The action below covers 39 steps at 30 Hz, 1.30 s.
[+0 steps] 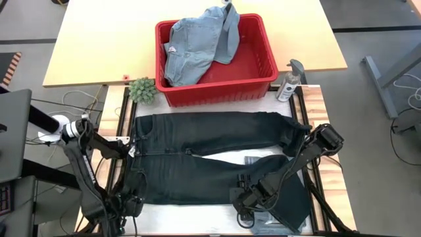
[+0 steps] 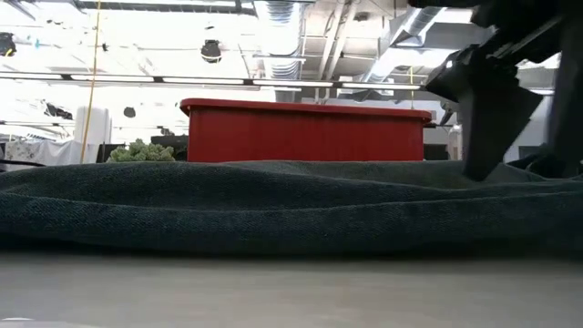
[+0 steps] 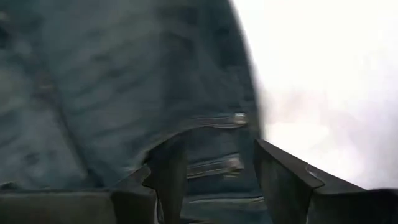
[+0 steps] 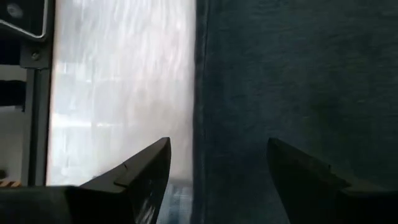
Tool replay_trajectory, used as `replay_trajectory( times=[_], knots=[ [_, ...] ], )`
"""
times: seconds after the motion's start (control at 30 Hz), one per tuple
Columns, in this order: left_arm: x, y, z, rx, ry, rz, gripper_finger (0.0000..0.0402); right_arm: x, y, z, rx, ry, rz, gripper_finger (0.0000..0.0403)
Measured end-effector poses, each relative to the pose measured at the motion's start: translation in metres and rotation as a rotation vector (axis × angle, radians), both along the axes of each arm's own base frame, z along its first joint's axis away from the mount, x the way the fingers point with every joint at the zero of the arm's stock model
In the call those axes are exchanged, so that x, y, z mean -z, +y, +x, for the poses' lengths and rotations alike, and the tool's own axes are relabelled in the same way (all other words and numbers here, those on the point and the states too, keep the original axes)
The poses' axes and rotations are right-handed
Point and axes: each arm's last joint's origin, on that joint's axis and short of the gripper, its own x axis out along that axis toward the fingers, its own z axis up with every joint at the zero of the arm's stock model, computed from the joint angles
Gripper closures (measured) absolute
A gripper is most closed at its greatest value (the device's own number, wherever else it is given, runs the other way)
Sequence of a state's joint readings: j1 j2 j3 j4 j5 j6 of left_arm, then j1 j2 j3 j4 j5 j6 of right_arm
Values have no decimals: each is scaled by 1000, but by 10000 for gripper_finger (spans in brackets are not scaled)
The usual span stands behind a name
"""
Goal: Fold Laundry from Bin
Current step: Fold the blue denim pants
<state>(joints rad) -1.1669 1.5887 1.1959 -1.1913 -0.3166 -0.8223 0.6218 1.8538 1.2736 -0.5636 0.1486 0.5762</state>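
Note:
Long dark trousers (image 1: 210, 131) lie spread flat on the table, waist at the left and legs toward the right. The red bin (image 1: 262, 66) stands at the far side, and a light blue denim garment (image 1: 194, 46) is draped over its far rim. My left gripper (image 3: 221, 180) is open above the trousers' near waist corner (image 3: 214, 118), where rivets show. My right gripper (image 4: 217, 177) is open, pointing down. Its fingers stand on either side of the near edge of the lower trouser leg (image 4: 198, 93). My left gripper hovers over the waist corner; I cannot tell whether it touches the cloth. My right gripper has one finger (image 2: 483, 137) reaching down toward the trouser leg from above; I cannot tell whether it touches.
A small green plant (image 1: 142, 89) sits left of the bin and a spray bottle (image 1: 288, 82) to its right. A strip of bare white table (image 4: 118, 93) runs along the near edge. The table frame's rails (image 1: 118, 125) flank the work area.

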Motion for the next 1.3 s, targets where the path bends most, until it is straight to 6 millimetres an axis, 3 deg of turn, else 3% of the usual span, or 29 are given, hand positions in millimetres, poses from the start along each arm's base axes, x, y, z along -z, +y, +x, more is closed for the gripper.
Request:
replay_trajectory(
  times=[0.43,0.77,1.3],
  knots=[
    [55,2,-8,-14,-4,-120,230,0,-7,5,139,4,43,111],
    [54,-2,-7,-72,14,-189,230,0,-8,6,151,-8,30,111],
    [82,2,-10,-183,52,-117,230,-1,4,-2,87,-17,23,111]
  ],
)
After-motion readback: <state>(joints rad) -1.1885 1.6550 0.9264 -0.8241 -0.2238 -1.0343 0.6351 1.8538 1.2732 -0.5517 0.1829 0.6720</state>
